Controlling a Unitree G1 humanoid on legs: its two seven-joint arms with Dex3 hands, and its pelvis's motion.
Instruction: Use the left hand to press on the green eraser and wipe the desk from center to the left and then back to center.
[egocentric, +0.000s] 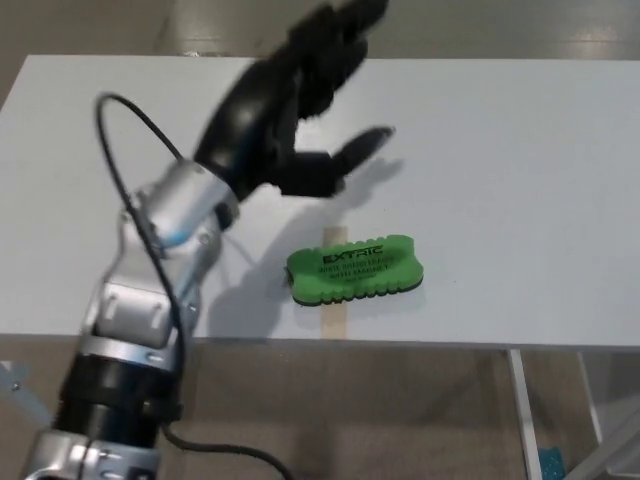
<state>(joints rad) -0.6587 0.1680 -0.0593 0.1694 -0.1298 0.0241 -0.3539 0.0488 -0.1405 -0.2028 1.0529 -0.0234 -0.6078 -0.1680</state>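
The green eraser (355, 268) lies flat on the white surface (520, 160), close to the near edge and roughly at mid-width, label side up with dark lettering across its top. It sits right over a small strip of tan tape (334, 322) that pokes out below it at the edge. Nothing is touching it.

By the look of it, this is a light foam block with a scalloped outline: soft enough to give a little under pressure, and likely to skid on that smooth top if pushed only from the side. No need to pinch it. The broad top face is the place to bear down, flat and centred over the label, so it drags evenly rather than tipping or slipping out.

Now the left hand (290, 130): it hangs above the surface, up and to the left of the eraser, well clear of it. Fingers are spread, blurred up near the far edge, and the thumb (360, 148) juts out toward the right. It holds nothing and touches nothing; its shadow falls on the surface between it and the eraser. A black cable (125, 150) loops off the forearm.

The right hand is out of sight.
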